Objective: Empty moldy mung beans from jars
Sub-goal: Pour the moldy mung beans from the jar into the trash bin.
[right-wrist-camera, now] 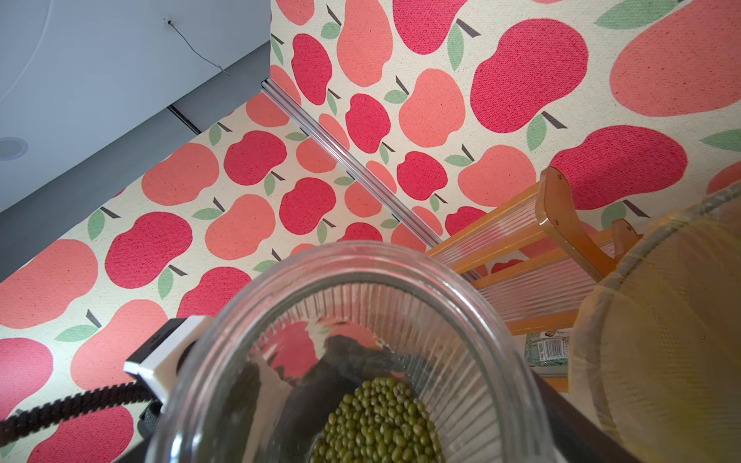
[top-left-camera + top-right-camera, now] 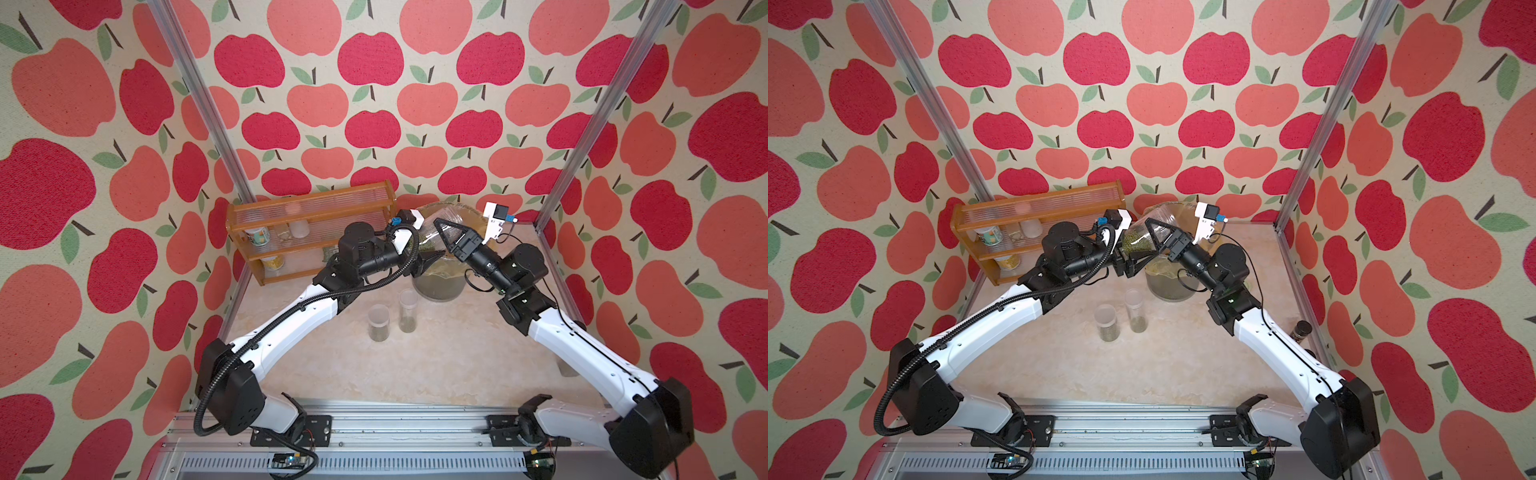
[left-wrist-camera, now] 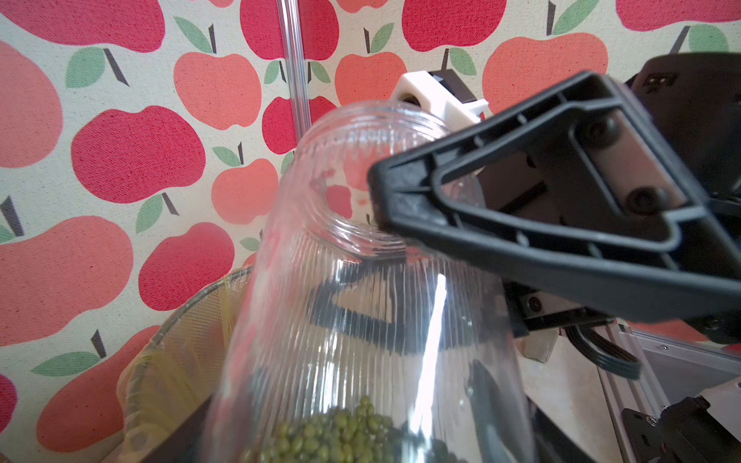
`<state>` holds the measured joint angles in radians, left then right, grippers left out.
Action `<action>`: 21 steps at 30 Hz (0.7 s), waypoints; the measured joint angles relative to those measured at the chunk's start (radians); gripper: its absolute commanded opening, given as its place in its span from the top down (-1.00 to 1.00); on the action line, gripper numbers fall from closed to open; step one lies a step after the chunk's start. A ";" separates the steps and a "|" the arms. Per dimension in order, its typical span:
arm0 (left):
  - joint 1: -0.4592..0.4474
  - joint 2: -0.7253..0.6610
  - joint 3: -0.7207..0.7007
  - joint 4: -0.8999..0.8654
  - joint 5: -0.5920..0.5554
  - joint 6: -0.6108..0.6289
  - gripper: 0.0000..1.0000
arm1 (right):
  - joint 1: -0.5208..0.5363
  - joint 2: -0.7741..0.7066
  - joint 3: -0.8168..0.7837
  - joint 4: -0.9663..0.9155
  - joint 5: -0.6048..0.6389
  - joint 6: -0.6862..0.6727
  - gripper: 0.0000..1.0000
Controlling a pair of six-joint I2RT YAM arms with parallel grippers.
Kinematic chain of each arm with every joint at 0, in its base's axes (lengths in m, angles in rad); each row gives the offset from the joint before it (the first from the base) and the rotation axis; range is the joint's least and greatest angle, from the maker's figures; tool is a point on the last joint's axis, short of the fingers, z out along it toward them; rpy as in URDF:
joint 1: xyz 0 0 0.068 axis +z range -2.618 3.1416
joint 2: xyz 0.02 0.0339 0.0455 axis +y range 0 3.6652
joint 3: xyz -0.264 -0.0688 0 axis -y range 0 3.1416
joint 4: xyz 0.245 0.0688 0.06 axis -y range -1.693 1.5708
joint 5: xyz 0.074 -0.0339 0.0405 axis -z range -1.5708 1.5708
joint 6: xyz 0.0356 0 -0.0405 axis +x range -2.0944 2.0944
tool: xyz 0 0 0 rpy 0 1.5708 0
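A wide ribbed clear jar (image 2: 1142, 232) hangs tilted beside the bin, its open mouth raised toward the back wall. Mung beans (image 1: 381, 421) lie heaped at its low end, also visible through the wall (image 3: 337, 437). My left gripper (image 2: 426, 255) holds the jar's lower body. My right gripper (image 2: 1158, 237) stands wide, with one finger (image 3: 521, 224) against the neck and the other showing through the glass behind. A short clear jar (image 2: 378, 323) and a tall slim jar (image 2: 407, 311) stand lidless on the table, each with beans at the bottom.
The grey mesh bin (image 2: 438, 286), lined with a yellow bag, stands under and behind the two grippers. A wooden rack (image 2: 311, 232) at the back left holds cans and a green packet (image 2: 330, 251). A small dark-lidded jar (image 2: 1301, 330) stands by the right frame post.
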<state>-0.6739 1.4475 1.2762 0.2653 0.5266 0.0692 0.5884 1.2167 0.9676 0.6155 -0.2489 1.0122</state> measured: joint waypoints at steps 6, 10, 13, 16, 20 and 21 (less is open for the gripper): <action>0.000 0.013 0.000 0.000 0.000 0.000 0.39 | 0.001 0.019 0.000 0.031 0.001 0.014 -0.55; -0.002 0.013 0.002 -0.003 -0.004 0.001 0.32 | 0.001 0.019 0.000 0.033 0.002 0.014 -0.45; -0.004 0.013 0.002 -0.003 -0.012 0.000 0.16 | 0.001 0.019 0.001 0.033 0.004 0.019 -0.38; -0.013 0.013 0.002 0.001 -0.034 0.000 -0.05 | 0.001 0.019 0.001 0.036 0.005 0.028 -0.34; -0.021 0.009 -0.013 0.040 -0.064 0.000 -0.36 | 0.000 0.021 0.001 0.058 0.008 0.043 -0.29; -0.023 0.006 -0.021 0.052 -0.074 0.000 -0.40 | 0.001 0.023 0.001 0.064 0.008 0.046 -0.28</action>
<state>-0.6968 1.4532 1.2556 0.3176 0.4530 0.0689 0.5892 1.2400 0.9684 0.6792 -0.2413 1.0584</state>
